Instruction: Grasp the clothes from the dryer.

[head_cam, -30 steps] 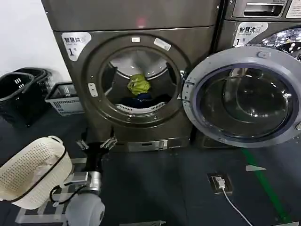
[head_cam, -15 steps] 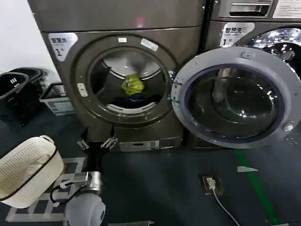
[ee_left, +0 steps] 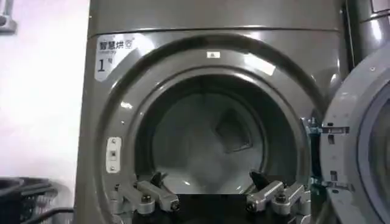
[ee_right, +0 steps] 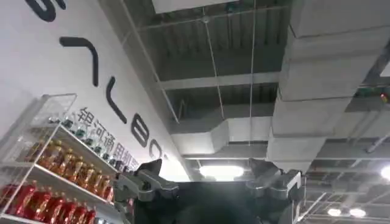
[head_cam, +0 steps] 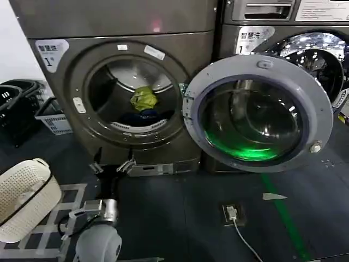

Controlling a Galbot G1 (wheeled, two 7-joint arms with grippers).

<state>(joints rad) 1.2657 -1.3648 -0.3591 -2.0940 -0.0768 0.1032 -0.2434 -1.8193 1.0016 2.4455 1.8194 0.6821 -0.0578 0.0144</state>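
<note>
Left hand (head_cam: 112,166) spread wide, low before the open dryer (head_cam: 54,93).
Clothes (head_cam: 143,99) inside the drum: yellow-green bundle resting above dark blue fabric, well apart from the fingers. Round door (head_cam: 257,112) swung open to the right. Right hand (ee_right: 207,182) spread too, aimed up at the ceiling (ee_right: 244,55), holding nothing.

The dryer (head_cam: 117,82) stands at the back left, and the clothes (head_cam: 143,103) lie inside its drum. Its door (head_cam: 259,112) hangs open to the right, in front of a second machine (head_cam: 289,33). The left gripper (head_cam: 113,165) is low before the dryer. A basket (head_cam: 24,196) sits at the near left, and bins (head_cam: 22,106) stand left of the dryer.
</note>
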